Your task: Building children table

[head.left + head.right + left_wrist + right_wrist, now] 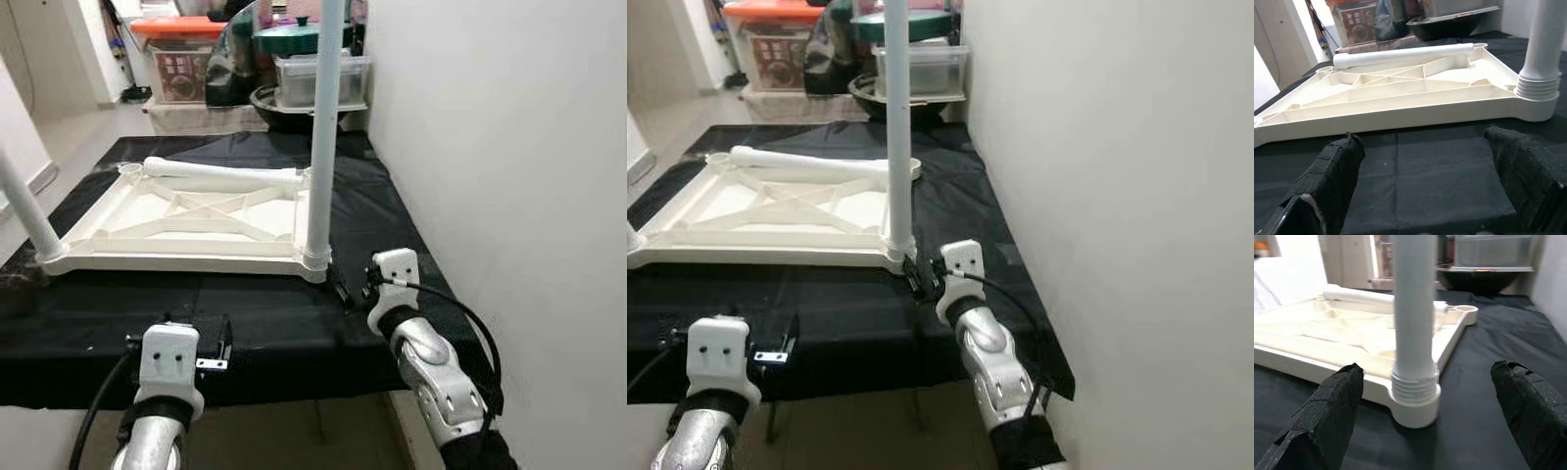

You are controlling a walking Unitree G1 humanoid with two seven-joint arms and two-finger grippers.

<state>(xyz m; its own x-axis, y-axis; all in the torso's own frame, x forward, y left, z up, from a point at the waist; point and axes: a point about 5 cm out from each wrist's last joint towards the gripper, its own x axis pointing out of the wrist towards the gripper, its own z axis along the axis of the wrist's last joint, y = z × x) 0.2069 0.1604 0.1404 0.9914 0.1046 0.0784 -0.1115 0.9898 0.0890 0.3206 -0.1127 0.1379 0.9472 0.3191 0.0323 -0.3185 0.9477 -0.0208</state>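
Note:
A cream children's tabletop [186,220] lies upside down on a black cloth [274,323]. One white leg [323,127] stands upright in its near right corner socket. Another leg [24,211] rises at a slant from the near left corner. A loose leg [225,176] lies across the far side of the tabletop. My right gripper [343,287] is open, low on the cloth just in front of the upright leg's base [1415,401], not touching it. My left gripper [211,348] is open near the cloth's front edge, short of the tabletop's near rim [1400,115].
A white wall [509,147] runs close along the right side. Behind the cloth stand a dark pan with a clear container [313,78] and an orange-lidded storage box [181,54]. Pale floor [78,132] opens at the far left.

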